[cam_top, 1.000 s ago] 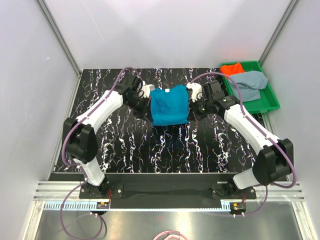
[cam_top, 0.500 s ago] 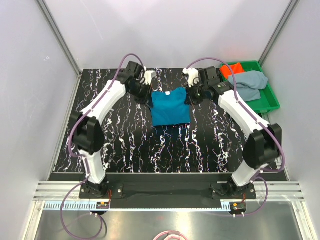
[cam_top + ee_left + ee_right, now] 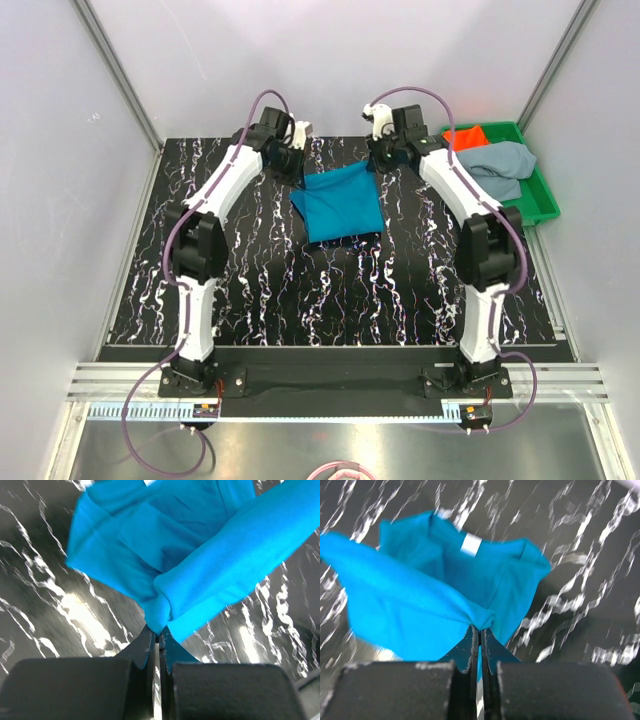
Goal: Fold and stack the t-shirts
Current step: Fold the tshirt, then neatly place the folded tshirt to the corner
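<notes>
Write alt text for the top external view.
Over a black marbled table, the left claw and right claw are each shut on a far corner of a teal-blue t-shirt. At far right, a green tray holds an orange-red shirt and a grey-blue shirt.

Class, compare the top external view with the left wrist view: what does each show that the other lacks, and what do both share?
Only the top external view shows the green tray at the far right holding the orange-red t-shirt and grey-blue t-shirt, and both arms whole. Only the left wrist view shows the left gripper pinched shut on a bunched fold, close up. Both show the teal-blue t-shirt against the black marbled table.
</notes>
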